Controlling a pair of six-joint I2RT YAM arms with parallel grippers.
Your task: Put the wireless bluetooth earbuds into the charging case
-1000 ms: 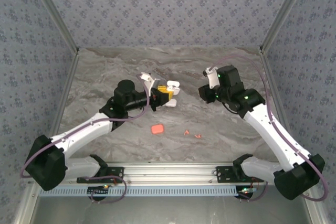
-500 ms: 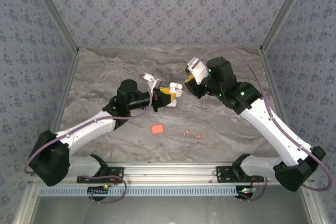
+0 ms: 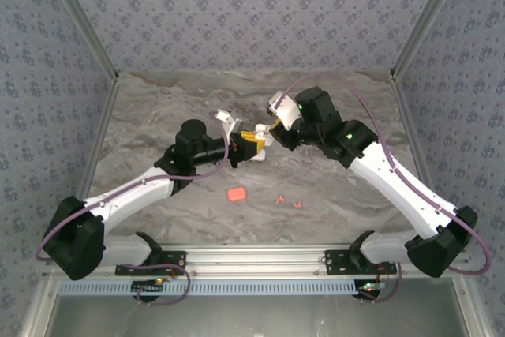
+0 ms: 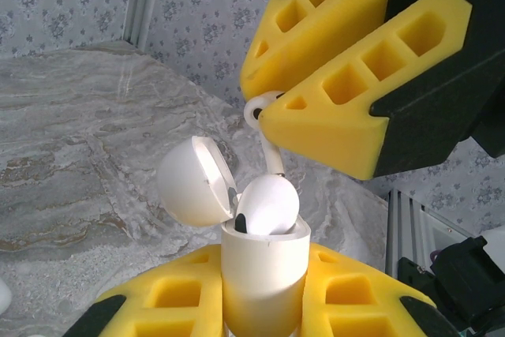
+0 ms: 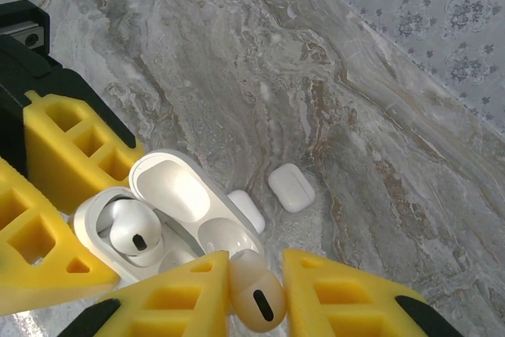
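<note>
Right wrist view, and here we go: my right gripper [image 5: 254, 293] is pinched almost shut on a white earbud [image 5: 254, 301], its head poking out between the pads. Just beyond it is the open case [image 5: 93, 230], lid [image 5: 177, 187] flipped back. My left gripper [image 4: 264, 290] is squeezed tight round the case body, opening turned up toward me. One bud [image 5: 134, 233] sits in its socket already, so mine wants the free one beside it. Trouble, I reckon, would come from the angle. If the stem meets the rim or the seated bud, a push could twist my earbud in the pinch, pop it loose onto the table [image 5: 379, 116], or rock the case in my left grip. A nudge on the lid could snap it shut too. My earbud's stem sticks out below my pads, pointing down at the case, and the free socket is half behind my own finger. From the left wrist the two buds overlap.
</note>
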